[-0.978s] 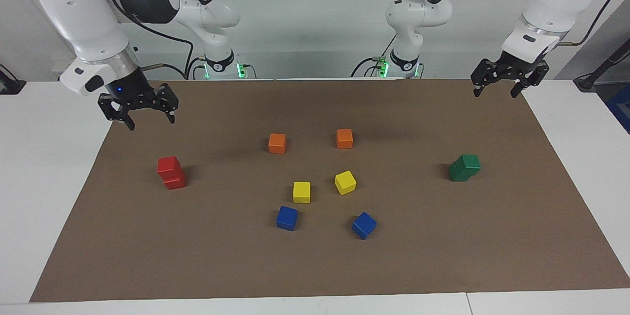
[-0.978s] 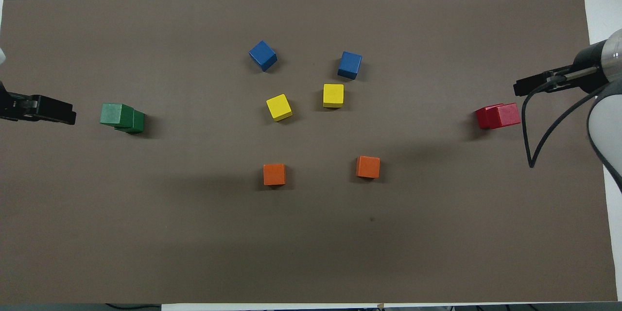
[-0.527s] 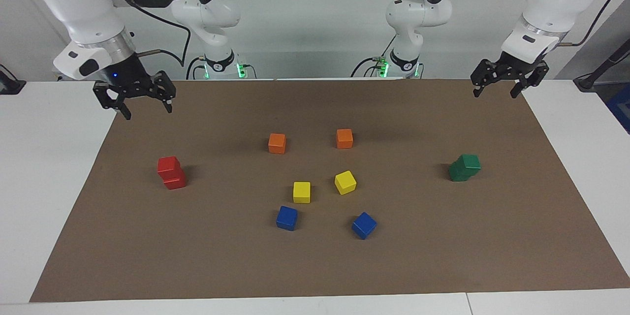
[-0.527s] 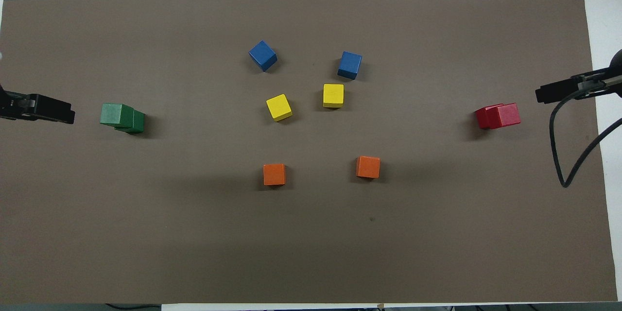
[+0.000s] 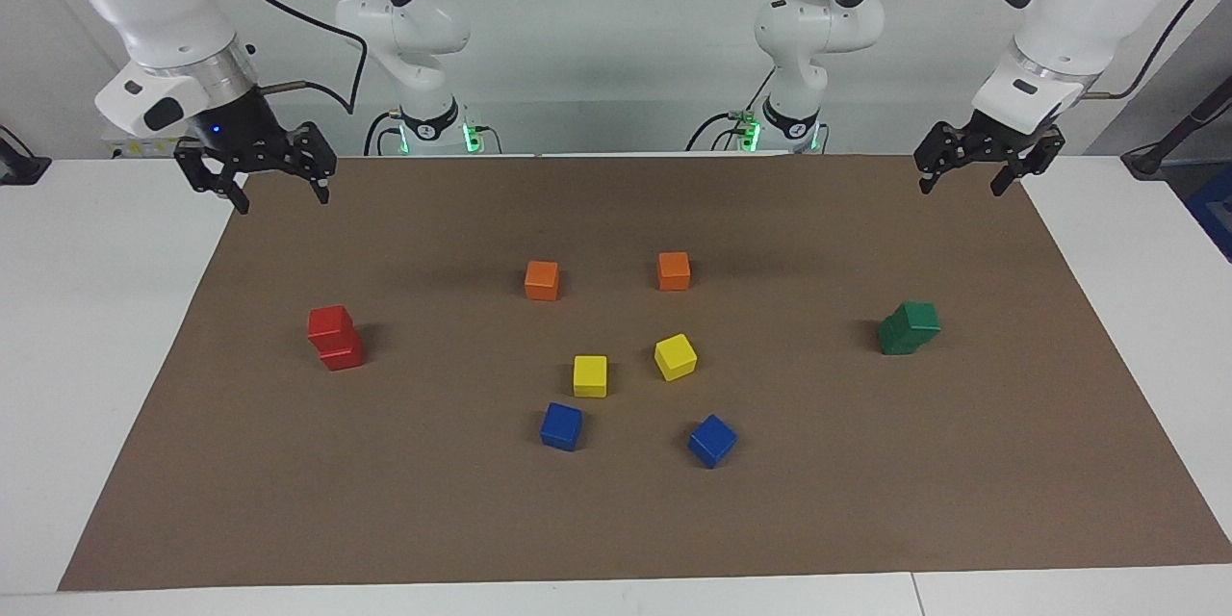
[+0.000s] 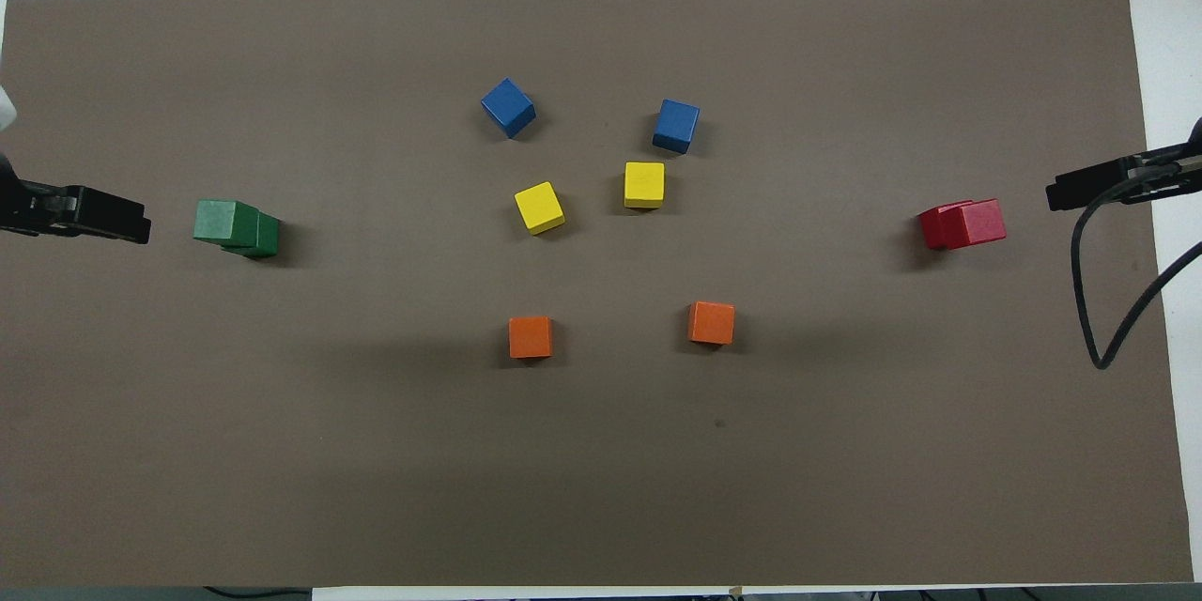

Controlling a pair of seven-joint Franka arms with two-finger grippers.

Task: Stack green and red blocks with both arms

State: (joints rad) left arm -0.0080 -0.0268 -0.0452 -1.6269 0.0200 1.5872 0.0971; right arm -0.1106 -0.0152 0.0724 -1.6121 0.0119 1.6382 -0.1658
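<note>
Four small matte cubes of equal size are seen as two stacks of two on the brown mat (image 5: 616, 520) that covers the white desk (image 5: 96, 327). The red stack (image 5: 335, 338) stands toward the right arm's end, its upper cube set askew on the lower one so that it overhangs; in the overhead view the red stack (image 6: 963, 224) is shown the same way. The green stack (image 5: 908, 327) stands toward the left arm's end, dark green, its upper cube likewise offset, as is also seen from overhead (image 6: 235, 226). Between the two stacks six single cubes are counted: two orange cubes (image 5: 542, 280) nearest the robots, two yellow cubes (image 5: 590, 375) farther out, and two blue cubes (image 5: 561, 426) farthest. The right claw (image 5: 256, 175) is held in the air over the mat's edge at the right arm's end, spread wide and empty. The left claw (image 5: 988, 157) is held in the air over the mat's edge at the left arm's end, also spread wide and empty. No cube is touched by either claw.
</note>
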